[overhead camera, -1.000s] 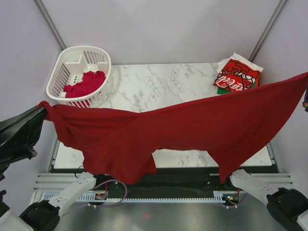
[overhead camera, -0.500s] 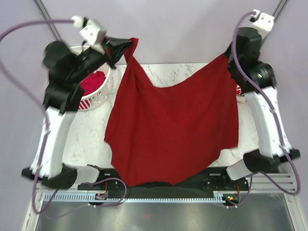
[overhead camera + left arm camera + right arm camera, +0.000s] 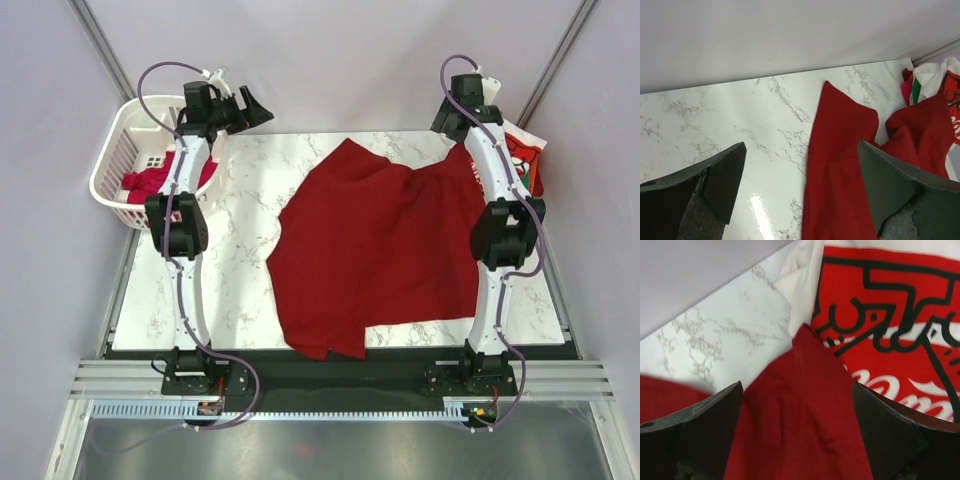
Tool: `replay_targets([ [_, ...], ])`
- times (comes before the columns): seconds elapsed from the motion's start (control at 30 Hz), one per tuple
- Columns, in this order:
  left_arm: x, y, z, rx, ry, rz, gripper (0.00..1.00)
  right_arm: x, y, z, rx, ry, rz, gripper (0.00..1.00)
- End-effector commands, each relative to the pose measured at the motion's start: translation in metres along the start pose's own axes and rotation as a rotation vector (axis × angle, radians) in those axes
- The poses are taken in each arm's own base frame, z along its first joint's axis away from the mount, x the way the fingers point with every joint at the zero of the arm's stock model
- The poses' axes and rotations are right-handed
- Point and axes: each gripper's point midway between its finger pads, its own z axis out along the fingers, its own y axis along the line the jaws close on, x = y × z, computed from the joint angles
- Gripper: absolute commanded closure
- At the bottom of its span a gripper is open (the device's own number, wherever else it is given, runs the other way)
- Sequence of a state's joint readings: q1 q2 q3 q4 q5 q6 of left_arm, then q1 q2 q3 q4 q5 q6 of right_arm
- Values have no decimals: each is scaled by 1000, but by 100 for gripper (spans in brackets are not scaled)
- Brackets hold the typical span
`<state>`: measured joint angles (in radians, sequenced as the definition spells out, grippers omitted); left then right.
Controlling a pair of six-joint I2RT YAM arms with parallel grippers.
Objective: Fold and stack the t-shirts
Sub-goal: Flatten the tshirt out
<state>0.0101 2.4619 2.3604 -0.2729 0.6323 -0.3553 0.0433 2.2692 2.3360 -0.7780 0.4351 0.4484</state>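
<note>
T-shirt (image 3: 385,250) loose on marble table (image 3: 235,270)

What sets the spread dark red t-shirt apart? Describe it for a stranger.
On the marble table, the dark red t-shirt lies spread across the middle. Unlike the printed stack at the far right corner and the heap in the basket, it is plain and unfolded.

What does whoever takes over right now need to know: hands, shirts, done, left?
Left hand: open, empty, over the far left of the table.
Right hand: open, empty, over the far right corner of the dark red t-shirt.
That shirt: rumpled, unfolded, mid-table, its far right corner against the stack.
Done: stack at far right, Coca-Cola tee on top.
Left: flatten, fold, stack this shirt; more red cloth waits in the basket.
</note>
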Motion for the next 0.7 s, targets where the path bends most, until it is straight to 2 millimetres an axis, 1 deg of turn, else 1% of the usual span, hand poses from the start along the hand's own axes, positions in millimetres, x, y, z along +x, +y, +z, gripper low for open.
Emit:
replay_targets([
  [0.0, -95, -120, -63, 160, -193, 101, 0, -89, 8, -102, -170, -225, 106, 2],
  [0.03, -101, -131, -74, 169, -204, 116, 0, -92, 9, -109, -185, -232, 109, 2],
  [0.07, -104, -141, -81, 173, -213, 142, 0, -96, 10, -124, -219, -238, 111, 2],
  [0.1, -117, -169, -102, 186, -252, 184, 0, -97, 11, -130, -235, -240, 111, 2],
  [0.13, -108, -171, -104, 178, -236, 188, 0, -96, 15, -138, -254, -241, 108, 2],
  [0.17, -107, -178, -109, 169, -243, 223, 0, -96, 14, -150, -268, -244, 106, 2],
  [0.2, -101, -195, -116, 172, -244, 243, 0, -94, 16, -156, -286, -243, 106, 2],
  [0.23, -95, -202, -116, 177, -235, 256, 0, -89, 23, -163, -313, -237, 101, 2],
  [0.27, -89, -206, -116, 176, -225, 255, 0, -77, 24, -167, -333, -213, 89, 2],
  [0.3, -71, -212, -109, 193, -187, 251, 0, -69, 31, -171, -376, -193, 80, 2],
  [0.33, -62, -217, -107, 201, -171, 250, 0, -63, 36, -184, -407, -184, 72, 2],
  [0.37, -51, -217, -101, 198, -149, 246, 0, -41, 37, -180, -414, -134, 52, 2],
  [0.4, -27, -219, -88, 199, -102, 233, 0, -31, 38, -184, -427, -115, 42, 2],
  [0.43, -12, -215, -76, 191, -70, 216, 0, -26, 40, -205, -465, -121, 35, 2],
  [0.47, 2, -213, -66, 190, -38, 196, 1, 3, 34, -198, -450, -71, 6, 2],
  [0.5, 22, -218, -54, 210, 6, 176, 2, 10, 34, -204, -467, -73, 8, 2],
  [0.53, 44, -208, -36, 208, 62, 122, 4, 32, 26, -213, -487, -46, -5, 2],
  [0.57, 59, -206, -25, 214, 96, 95, 6, 39, 22, -219, -501, -40, -4, 2],
  [0.6, 72, -211, -16, 235, 127, 76, 6, 45, 18, -223, -511, -34, -4, 2],
  [0.63, 83, -210, -8, 234, 152, 53, 7, 44, 11, -237, -530, -51, -4, 2],
  [0.67, 104, -198, 7, 215, 193, 16, 7, 60, 4, -234, -520, -23, -20, 2],
])
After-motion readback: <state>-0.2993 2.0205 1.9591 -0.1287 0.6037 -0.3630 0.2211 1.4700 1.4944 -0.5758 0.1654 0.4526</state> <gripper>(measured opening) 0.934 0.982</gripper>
